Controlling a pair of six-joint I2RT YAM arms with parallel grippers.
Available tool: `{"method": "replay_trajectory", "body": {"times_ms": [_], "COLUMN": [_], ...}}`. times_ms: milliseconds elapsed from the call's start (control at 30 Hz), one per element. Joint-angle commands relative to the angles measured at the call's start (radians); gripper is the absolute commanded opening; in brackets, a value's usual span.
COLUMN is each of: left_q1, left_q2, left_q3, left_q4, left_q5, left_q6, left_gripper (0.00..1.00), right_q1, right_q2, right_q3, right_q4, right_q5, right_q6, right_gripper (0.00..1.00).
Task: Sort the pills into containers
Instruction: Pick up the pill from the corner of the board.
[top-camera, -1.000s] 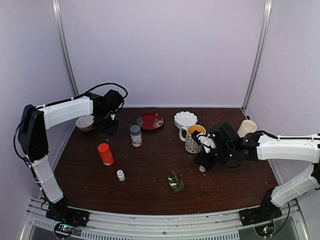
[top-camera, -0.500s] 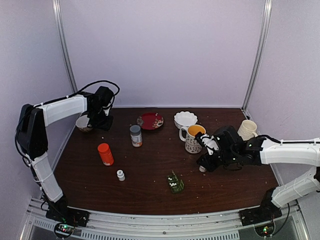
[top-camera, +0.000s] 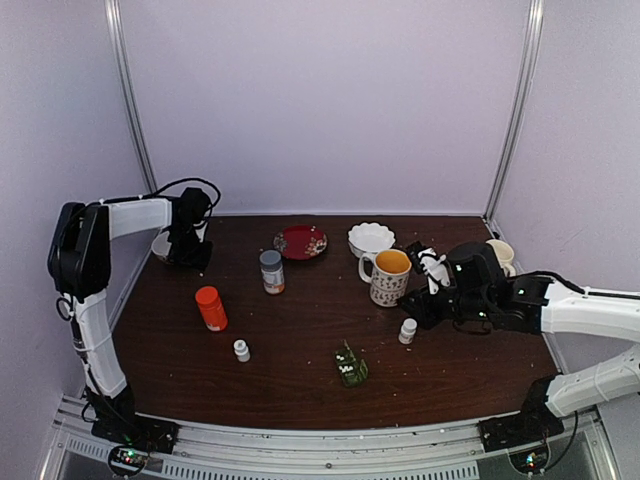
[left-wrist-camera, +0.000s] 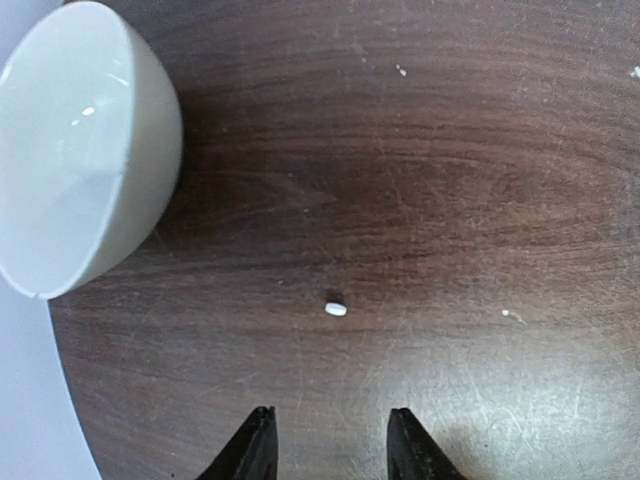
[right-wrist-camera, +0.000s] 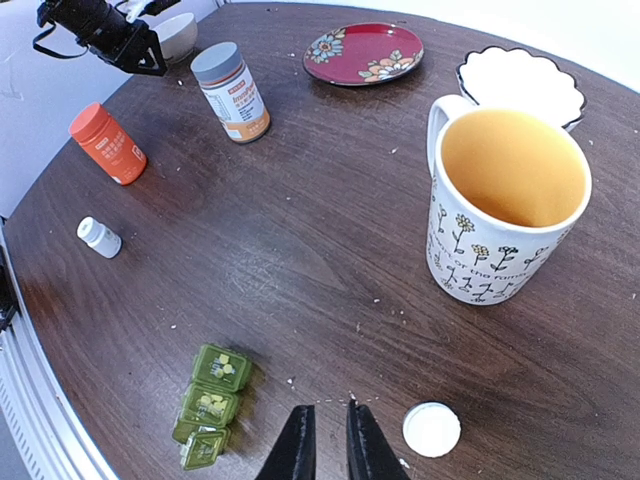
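The right gripper (right-wrist-camera: 329, 440), nearly closed and empty, has lifted off the small white capped bottle (top-camera: 408, 330) while the parted, empty left gripper (left-wrist-camera: 327, 450) has withdrawn to one tiny white pill (left-wrist-camera: 336, 309), likely the next pickup.

My left gripper (left-wrist-camera: 331, 445), jaws parted, points down at far left; my right gripper (right-wrist-camera: 327, 442), jaws nearly closed, reaches centre-right.

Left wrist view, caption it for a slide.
Open left tool above tiny white pill beside white ceramic bowl.
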Motion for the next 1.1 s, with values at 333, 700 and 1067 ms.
{"method": "replay_trajectory", "body": {"times_ms": [333,700,1067], "left_q1": [0.025,0.041,0.045], "left_q2": [0.157,0.196,0.24], "left_q3": [0.141,0.178,0.214], "left_q4": [0.012,-0.006,-0.048], "left_q5": [0.057,0.062,0.079], "left_q6": [0.008,-0.008,-0.018], "left_gripper": [0.42,0.36,0.35], "right_q1": [-0.005,-0.006,-0.006], "right_q2": [-0.006,-0.013,-0.022], "right_q3": [0.052,0.049,0.044], "right_q4": [0.013,-0.013,-0.01], "right_q5": [0.038,0.056,0.053], "right_q6": [0.007,-0.018,-0.016], "right_gripper": [0.13,0.13,0.13]}}
